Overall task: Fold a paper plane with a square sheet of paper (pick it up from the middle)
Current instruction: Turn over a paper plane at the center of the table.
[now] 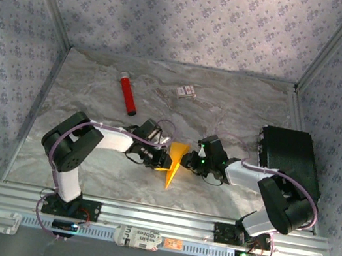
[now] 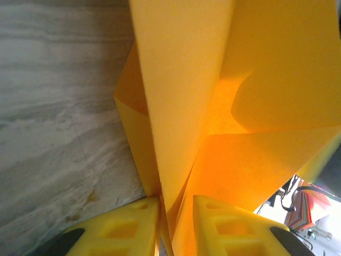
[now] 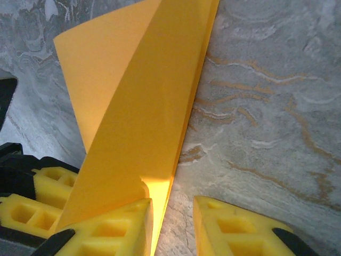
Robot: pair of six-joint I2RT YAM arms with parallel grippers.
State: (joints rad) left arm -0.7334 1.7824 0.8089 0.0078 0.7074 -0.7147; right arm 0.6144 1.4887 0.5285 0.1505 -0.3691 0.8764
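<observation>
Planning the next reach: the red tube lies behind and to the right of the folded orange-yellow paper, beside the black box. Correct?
Not quite. The top external view shows the red tube behind and to the left of the folded orange-yellow paper, well apart from the black box on the right.

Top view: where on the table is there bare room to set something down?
Free: the far right between the white card and black box, and the left strip beside the red tube. Crowded: centre, around the folded paper.
</observation>
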